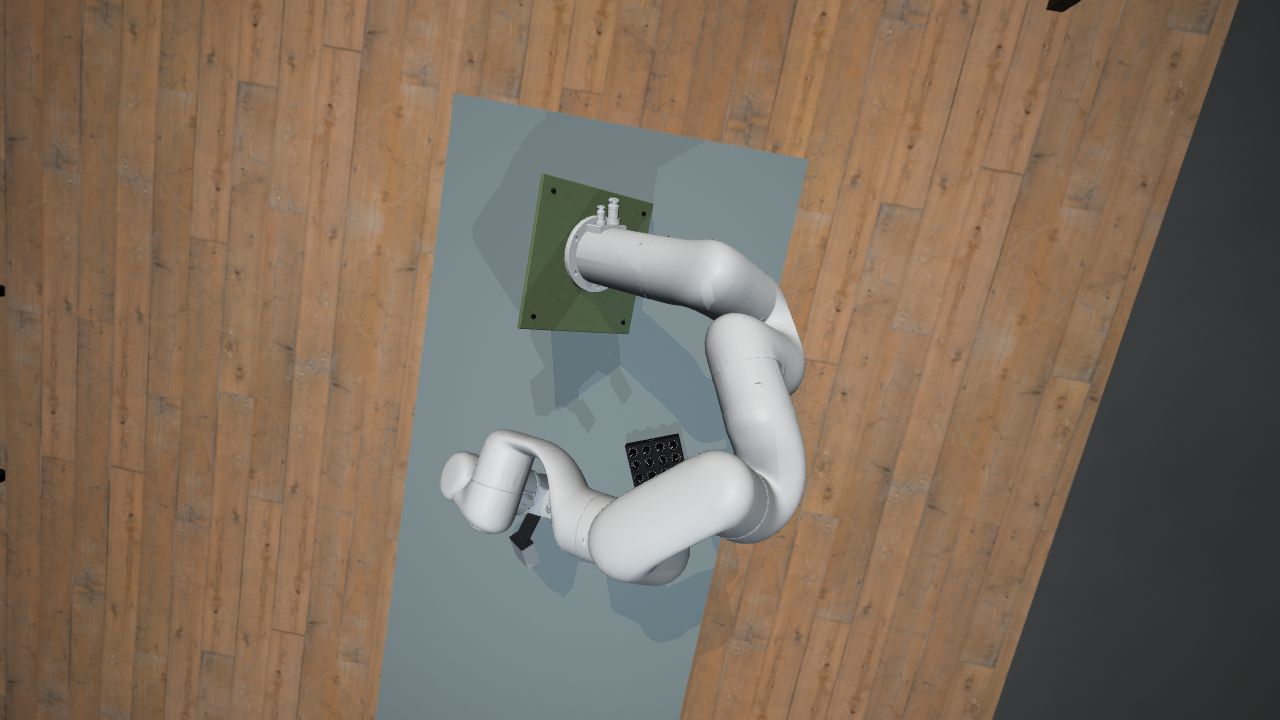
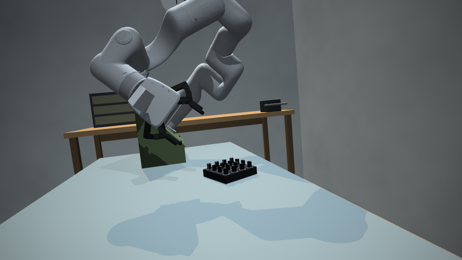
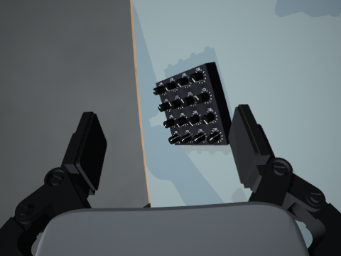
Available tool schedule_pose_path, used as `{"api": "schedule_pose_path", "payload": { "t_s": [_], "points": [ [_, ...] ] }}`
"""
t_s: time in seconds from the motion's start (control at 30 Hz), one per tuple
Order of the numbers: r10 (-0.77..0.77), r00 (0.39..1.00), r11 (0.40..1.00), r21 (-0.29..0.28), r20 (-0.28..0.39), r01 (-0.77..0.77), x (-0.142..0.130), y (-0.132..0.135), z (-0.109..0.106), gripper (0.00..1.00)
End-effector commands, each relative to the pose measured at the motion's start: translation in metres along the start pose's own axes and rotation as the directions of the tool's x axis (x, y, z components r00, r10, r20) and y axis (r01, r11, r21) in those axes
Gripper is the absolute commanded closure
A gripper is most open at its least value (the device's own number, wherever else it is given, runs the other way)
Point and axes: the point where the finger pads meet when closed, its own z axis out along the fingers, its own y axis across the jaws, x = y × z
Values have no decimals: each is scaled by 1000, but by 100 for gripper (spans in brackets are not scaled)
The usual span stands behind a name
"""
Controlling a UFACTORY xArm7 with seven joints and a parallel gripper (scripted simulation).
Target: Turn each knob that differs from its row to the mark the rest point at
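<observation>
While the arm loops high above the tabletop, you have the fingers spread wide and released, with nothing between them; in the wrist view one finger shows over the dark floor beyond the tabletop's orange edge and the other over the pale surface, just beside the knob box; the gripper hangs in the air, well apart from the box and tilted down toward it. You will find the knob box standing flat on the tabletop, close to one long edge and roughly midway along it, sixteen black knobs in four rows on its top; from above, the forearm covers part of the box. The white lines and printed names are too small to read, so you cannot tell which knobs disagree with their rows. The green base plate sits nearer the far end of the tabletop; the arm's shadows fall across the surface.
</observation>
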Motion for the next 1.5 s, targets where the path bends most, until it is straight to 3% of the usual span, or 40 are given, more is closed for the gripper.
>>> {"api": "schedule_pose_path", "payload": {
  "t_s": [0.0,0.6,0.67,0.77,1.03,1.1,1.13,1.47],
  "points": [
    [-3,1000,1000,-2,-3,3,1,-1,-2,0],
    [-8,1000,1000,-10,0,8,2,-1,-1,0],
    [-16,999,999,-48,29,18,-3,-1,7,0],
    [-43,993,986,-153,114,61,-17,1,28,0],
    [-103,957,927,-322,270,190,-44,1,59,0],
    [-103,957,927,-322,270,190,-44,1,59,0],
    [-127,937,894,-371,324,249,-53,1,67,0],
    [-217,843,746,-473,492,468,-76,-8,87,0]
  ]
}}
